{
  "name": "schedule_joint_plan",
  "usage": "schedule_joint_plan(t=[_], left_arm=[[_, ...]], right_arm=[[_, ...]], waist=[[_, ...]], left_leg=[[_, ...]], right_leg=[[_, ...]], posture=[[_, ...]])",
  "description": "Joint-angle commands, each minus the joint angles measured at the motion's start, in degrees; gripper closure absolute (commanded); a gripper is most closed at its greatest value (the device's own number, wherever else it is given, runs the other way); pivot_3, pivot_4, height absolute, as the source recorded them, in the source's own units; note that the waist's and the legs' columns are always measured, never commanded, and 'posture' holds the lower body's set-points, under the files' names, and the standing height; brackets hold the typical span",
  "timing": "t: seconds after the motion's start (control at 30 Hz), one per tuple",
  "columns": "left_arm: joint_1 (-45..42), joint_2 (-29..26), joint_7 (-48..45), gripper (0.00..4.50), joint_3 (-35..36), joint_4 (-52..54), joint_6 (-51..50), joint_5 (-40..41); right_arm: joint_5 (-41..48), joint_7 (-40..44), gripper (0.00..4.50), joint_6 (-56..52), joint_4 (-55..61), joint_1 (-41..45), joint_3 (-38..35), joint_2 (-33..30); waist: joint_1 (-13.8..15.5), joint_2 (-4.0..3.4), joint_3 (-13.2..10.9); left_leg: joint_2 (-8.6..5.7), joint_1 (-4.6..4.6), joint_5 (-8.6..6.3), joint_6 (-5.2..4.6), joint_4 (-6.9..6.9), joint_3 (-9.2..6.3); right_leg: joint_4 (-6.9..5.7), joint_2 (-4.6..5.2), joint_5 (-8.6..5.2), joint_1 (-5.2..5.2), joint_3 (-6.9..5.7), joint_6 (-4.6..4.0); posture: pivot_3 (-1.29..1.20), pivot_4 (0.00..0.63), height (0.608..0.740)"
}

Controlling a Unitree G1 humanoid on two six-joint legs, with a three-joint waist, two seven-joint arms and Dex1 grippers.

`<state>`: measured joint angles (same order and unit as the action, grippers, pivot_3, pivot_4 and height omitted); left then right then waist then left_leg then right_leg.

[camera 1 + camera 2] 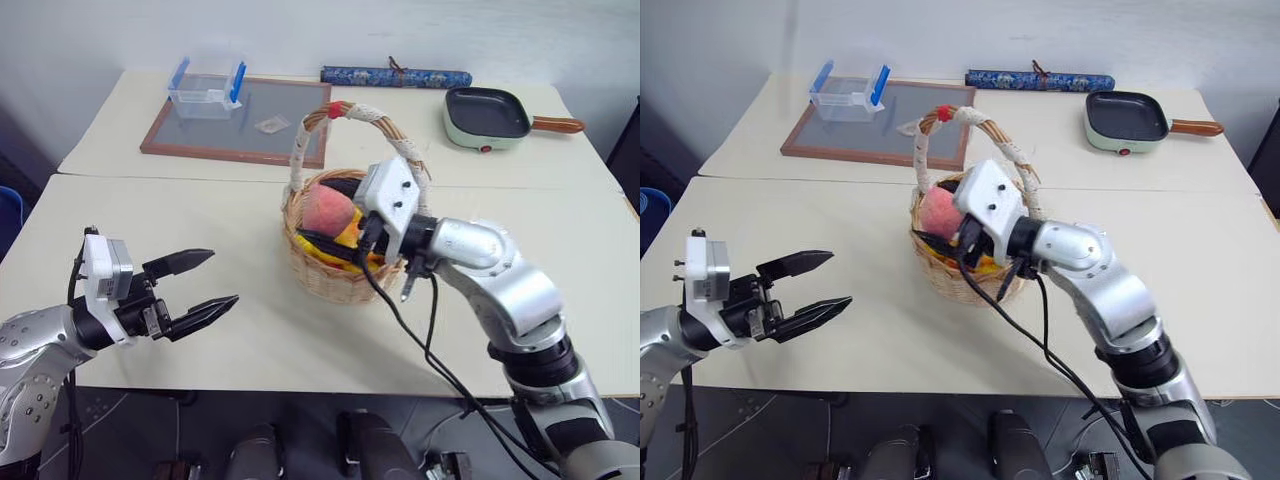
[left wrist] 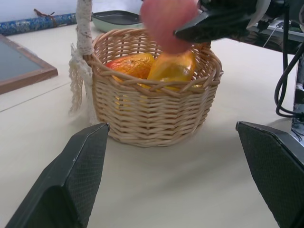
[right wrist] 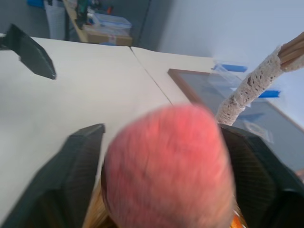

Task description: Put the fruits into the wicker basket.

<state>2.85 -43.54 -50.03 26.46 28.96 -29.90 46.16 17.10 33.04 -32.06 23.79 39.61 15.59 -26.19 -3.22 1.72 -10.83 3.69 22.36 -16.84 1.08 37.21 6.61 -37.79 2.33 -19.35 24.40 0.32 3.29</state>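
The wicker basket (image 1: 335, 285) stands mid-table with its white-wrapped handle (image 1: 302, 150) arching over it. Yellow-orange fruits (image 2: 173, 66) lie inside. My right gripper (image 1: 318, 210) reaches level over the basket's rim with a pink-red peach (image 3: 168, 161) between its fingers (image 3: 71, 166). The fingers stand wide on either side, so the peach sits loose between them just above the fruits. My left gripper (image 1: 225, 277) hovers open and empty over the table, left of the basket and pointing at it.
At the back left, a clear box with blue handles (image 1: 207, 85) sits on a wood-framed dark board (image 1: 240, 130). A green frying pan (image 1: 487, 115) and a blue patterned roll (image 1: 395, 75) lie at the back right. Black cables (image 1: 400, 310) hang from my right wrist.
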Motion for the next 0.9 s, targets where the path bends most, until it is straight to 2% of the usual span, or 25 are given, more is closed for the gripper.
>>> schedule_joint_plan(t=[0.03, 0.17, 0.23, 0.37, 0.47, 0.53, 0.63, 0.7, 0.77, 0.83, 0.9], left_arm=[[0.3, 0.0, 0.9, 0.0, 1.9, 2.2, 0.3, 1.7], [-0.4, -0.5, 1.2, 0.0, 1.6, 2.0, 0.3, 2.1], [-0.8, -0.7, 1.3, 0.0, 1.4, 1.9, 0.2, 2.3], [-1.6, -1.0, 1.1, 0.0, 1.4, 1.4, -0.2, 3.1], [-1.7, -1.4, 0.2, 0.0, 1.4, 0.5, -0.1, 3.0], [-1.8, -1.5, -0.2, 0.0, 1.5, -0.1, 0.1, 2.8], [-2.3, -2.2, -1.2, 0.0, 2.5, -2.5, 0.2, 2.4], [-2.4, -2.9, -2.6, 0.0, 2.8, -3.7, -0.3, 2.8], [-2.5, -3.5, -3.6, 0.0, 2.4, -4.4, -0.4, 3.0], [-3.7, -3.4, -3.9, 0.0, 1.3, -5.0, 0.3, 2.2], [-4.8, -3.1, -3.9, 0.0, 0.6, -5.5, 0.6, 1.6]], right_arm=[[-2.8, -0.6, 0.02, 2.2, -0.5, 1.8, -1.5, 0.1], [-2.2, 2.6, 0.02, 2.8, -1.2, 2.2, -2.9, -0.8], [1.3, 5.4, 0.02, 3.4, 0.0, 1.5, -4.7, -0.4], [18.6, 14.8, 0.02, 1.1, 7.3, -5.1, -12.7, -1.5], [29.5, 15.9, 0.02, -4.9, 10.3, -12.7, -20.3, -5.7], [33.6, 16.4, 0.02, -6.6, 11.2, -16.0, -23.6, -8.3], [34.1, 16.4, 0.02, -5.3, 10.4, -26.0, -34.2, -12.2], [30.6, 19.0, 0.02, -2.2, 7.3, -30.9, -37.7, -15.0], [26.9, 20.1, 0.02, 2.1, 3.6, -31.5, -37.4, -15.8], [24.6, 19.3, 0.02, 4.1, -0.4, -28.8, -35.7, -15.3], [21.7, 18.8, 0.02, 5.9, -3.2, -25.9, -32.7, -14.8]], waist=[[-0.1, 0.0, 0.0], [-0.1, 0.0, 0.0], [-0.1, 0.0, 0.0], [0.2, 0.01, 0.0], [0.3, 0.02, 0.0], [0.4, 0.02, 0.0], [0.3, 0.02, 0.0], [0.4, 0.02, 0.0], [-0.1, 0.05, 0.0], [-0.5, 0.07, 0.0], [-0.5, 0.06, 0.0]], left_leg=[[-0.01, 0.0, 0.02, -0.01, 0.01, 0.01], [-0.01, -0.03, 0.18, -0.02, 0.0, 0.08], [-0.01, -0.05, 0.22, -0.04, 0.0, 0.08], [-0.01, -0.07, 0.21, -0.15, -0.03, 0.04], [-0.02, -0.09, 0.16, -0.2, -0.03, -0.04], [-0.05, -0.1, 0.09, -0.34, -0.02, -0.05], [-0.06, -0.16, 0.06, -0.41, -0.02, -0.01], [-0.07, -0.28, 0.07, -0.41, -0.05, -0.05], [-0.06, -0.54, 0.07, -0.4, -0.06, -0.01], [-0.06, -1.05, 0.04, -0.41, -0.18, 0.19], [-0.05, -1.17, 0.04, -0.4, -0.2, 0.19]], right_leg=[[-0.01, 0.0, 0.0, 0.0, 0.0, 0.0], [-0.04, 0.01, -0.02, 0.0, 0.01, -0.06], [-0.08, 0.0, 0.0, 0.0, 0.01, -0.1], [-0.11, 0.0, 0.03, -0.05, -0.02, -0.14], [-0.08, 0.03, 0.05, -0.13, -0.07, -0.1], [0.01, 0.07, 0.05, -0.2, -0.08, -0.1], [0.05, 0.06, 0.05, -0.26, -0.04, -0.1], [0.05, 0.04, 0.04, -0.38, -0.06, -0.12], [0.09, -0.01, 0.02, -0.6, -0.03, -0.15], [0.1, -0.03, 0.01, -0.98, 0.11, -0.18], [0.09, -0.04, 0.02, -1.06, 0.11, -0.2]], posture=[[0.0, 0.15, 0.74], [0.0, 0.15, 0.74], [0.0, 0.15, 0.74], [0.0, 0.15, 0.74], [0.0, 0.15, 0.74], [0.0, 0.15, 0.74], [0.0, 0.15, 0.74], [0.0, 0.15, 0.74], [0.0, 0.15, 0.74], [0.0, 0.15, 0.74], [0.0, 0.15, 0.74]])
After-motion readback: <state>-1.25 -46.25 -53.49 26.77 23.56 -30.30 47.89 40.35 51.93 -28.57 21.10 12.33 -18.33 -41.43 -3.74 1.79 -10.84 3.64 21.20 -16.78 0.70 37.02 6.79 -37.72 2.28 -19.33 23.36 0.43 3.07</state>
